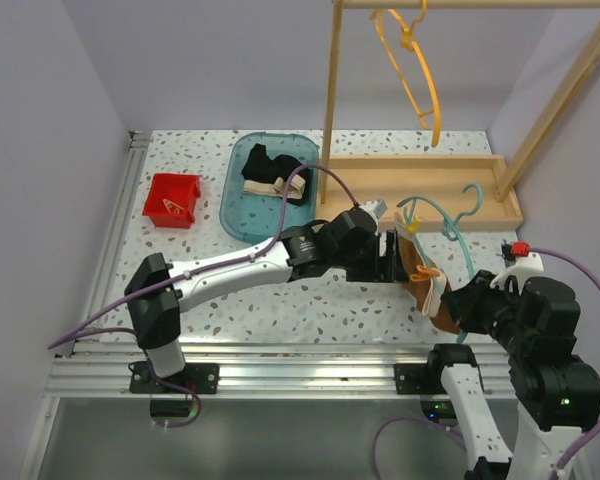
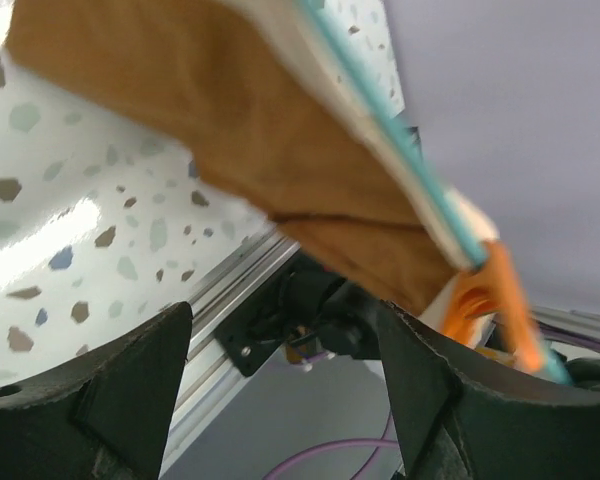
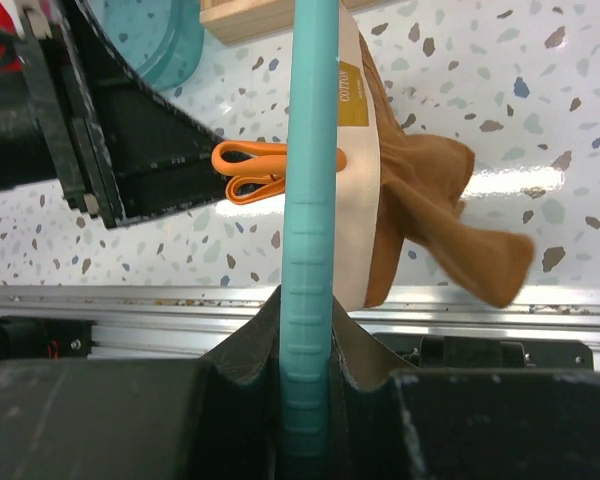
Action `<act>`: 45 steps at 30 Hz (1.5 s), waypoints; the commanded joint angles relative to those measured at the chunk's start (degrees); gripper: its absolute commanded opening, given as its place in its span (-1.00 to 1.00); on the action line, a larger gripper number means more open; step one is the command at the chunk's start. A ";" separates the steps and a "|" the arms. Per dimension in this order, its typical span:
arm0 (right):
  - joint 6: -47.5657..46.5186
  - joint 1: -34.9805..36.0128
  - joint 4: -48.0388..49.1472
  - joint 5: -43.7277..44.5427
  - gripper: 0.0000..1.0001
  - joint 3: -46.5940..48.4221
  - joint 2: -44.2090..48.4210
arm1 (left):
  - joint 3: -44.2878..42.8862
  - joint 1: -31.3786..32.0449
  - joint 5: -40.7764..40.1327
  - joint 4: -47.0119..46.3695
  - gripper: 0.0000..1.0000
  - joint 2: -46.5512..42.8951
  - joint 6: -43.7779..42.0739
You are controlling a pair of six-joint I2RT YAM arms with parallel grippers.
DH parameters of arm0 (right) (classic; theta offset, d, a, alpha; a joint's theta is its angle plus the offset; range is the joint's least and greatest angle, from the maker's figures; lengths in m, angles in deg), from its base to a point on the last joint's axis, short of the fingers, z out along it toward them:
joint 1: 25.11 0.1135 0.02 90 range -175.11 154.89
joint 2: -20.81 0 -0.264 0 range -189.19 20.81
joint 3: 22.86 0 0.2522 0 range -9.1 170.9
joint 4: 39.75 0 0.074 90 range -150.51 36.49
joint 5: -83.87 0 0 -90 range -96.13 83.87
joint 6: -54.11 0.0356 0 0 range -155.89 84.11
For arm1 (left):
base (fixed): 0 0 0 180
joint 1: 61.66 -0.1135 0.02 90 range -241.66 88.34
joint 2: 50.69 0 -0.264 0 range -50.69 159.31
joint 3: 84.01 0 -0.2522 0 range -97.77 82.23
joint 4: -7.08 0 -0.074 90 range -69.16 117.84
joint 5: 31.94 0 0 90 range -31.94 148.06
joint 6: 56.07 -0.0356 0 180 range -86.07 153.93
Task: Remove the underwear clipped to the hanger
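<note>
The rust-brown underwear [image 1: 420, 283] [image 3: 425, 215] [image 2: 230, 120] hangs clipped to a teal hanger [image 1: 450, 222] [image 3: 310, 200] [image 2: 385, 135], held low over the table at the front right. An orange clip [image 3: 263, 170] [image 2: 492, 292] pins its pale waistband to the bar. My right gripper [image 1: 452, 308] [image 3: 310, 305] is shut on the hanger's bar. My left gripper [image 1: 395, 258] [image 2: 285, 325] is open right beside the clip and the cloth, with nothing between its fingers [image 2: 110, 400]. The black underwear [image 1: 270, 175] lies in a teal bin.
The teal bin [image 1: 238, 205] stands at the back middle, with a red bin [image 1: 172, 200] to its left. A wooden rack [image 1: 420, 185] at the back right carries an orange hanger [image 1: 415, 70]. The table's metal front rail [image 3: 180, 300] runs just below the hanger.
</note>
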 commanded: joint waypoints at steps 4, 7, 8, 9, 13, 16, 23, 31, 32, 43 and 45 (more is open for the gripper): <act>-0.51 0.15 3.96 1.66 -1.00 3.15 -2.03 | 8.10 0.53 -1.38 -7.07 0.54 -7.26 2.73; -0.59 0.06 4.31 0.69 -1.00 2.71 -2.03 | 10.56 0.53 -3.92 -10.67 0.63 -10.51 4.84; -0.68 0.15 4.22 0.34 -1.00 2.54 -2.03 | 11.09 0.53 -4.46 -12.33 0.73 -11.31 5.37; -0.86 0.24 4.14 0.25 -1.00 2.45 -1.94 | 11.70 0.53 -5.16 -13.04 0.78 -12.01 5.98; -1.39 0.42 3.87 0.16 -1.00 1.75 -1.68 | 11.62 -0.43 -2.47 -16.82 1.00 -12.99 10.28; -1.56 0.50 3.87 -0.45 -1.00 1.22 -1.41 | 11.53 -1.49 6.91 -22.00 1.00 -10.02 15.37; -2.00 0.68 3.78 -0.80 -1.00 1.31 -1.15 | 12.23 -1.49 19.17 -36.23 1.00 -2.80 24.96; -2.44 0.86 3.52 -0.81 -1.00 0.60 -0.36 | 12.15 -1.49 22.17 -45.30 0.93 0.99 32.35; -2.44 0.86 3.52 -0.46 -1.00 0.60 -0.36 | 11.71 -1.41 22.34 -45.74 0.89 1.25 32.62; -2.79 1.21 3.61 0.43 -1.00 1.39 -0.71 | 14.43 -0.88 26.65 -52.42 -1.00 2.84 32.44; -2.79 1.30 3.61 0.43 -1.00 1.57 -0.71 | 15.48 -0.88 27.00 -52.69 -1.00 2.22 31.92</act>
